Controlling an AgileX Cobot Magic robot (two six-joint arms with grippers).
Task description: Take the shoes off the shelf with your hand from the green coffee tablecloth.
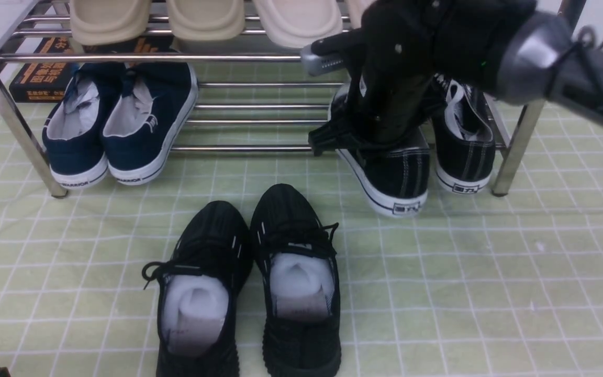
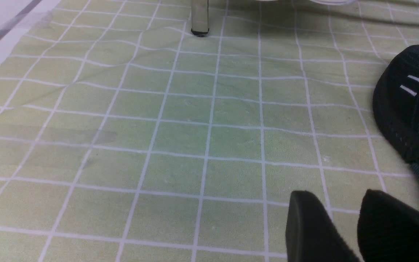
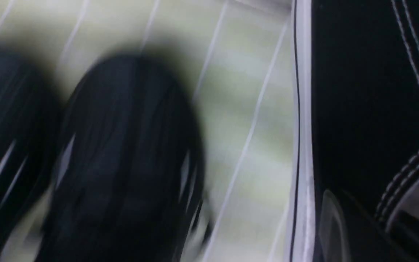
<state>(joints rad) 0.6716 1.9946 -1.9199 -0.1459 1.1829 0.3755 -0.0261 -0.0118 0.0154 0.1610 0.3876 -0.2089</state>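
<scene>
Grip: my right fingers (image 1: 385,131) clenched on the collar of the shoe (image 1: 395,178) below them, I judge, to drag it heel-first off the shelf (image 1: 259,148) | mate (image 1: 464,152) just beside them, on the rails | left fingers (image 2: 315,225) released over the cloth (image 1: 490,272), spare.

Chrome, cloth, canvas and rubber

The shelf (image 1: 249,57) is polished chrome tube, mirror-bright and smooth. Under it, the green coffee tablecloth (image 1: 490,293) is matt woven cloth, slightly wrinkled. The shoes (image 1: 401,178) are dull black canvas with white stitching and smooth white rubber soles. The navy pair (image 1: 144,131) is matt cloth on the same kind of white rubber. The black sneakers (image 1: 291,230) are ribbed knit without shine, stuffed with soft white paper (image 1: 194,309). The beige slippers (image 1: 204,18) look smooth and matt.
</scene>
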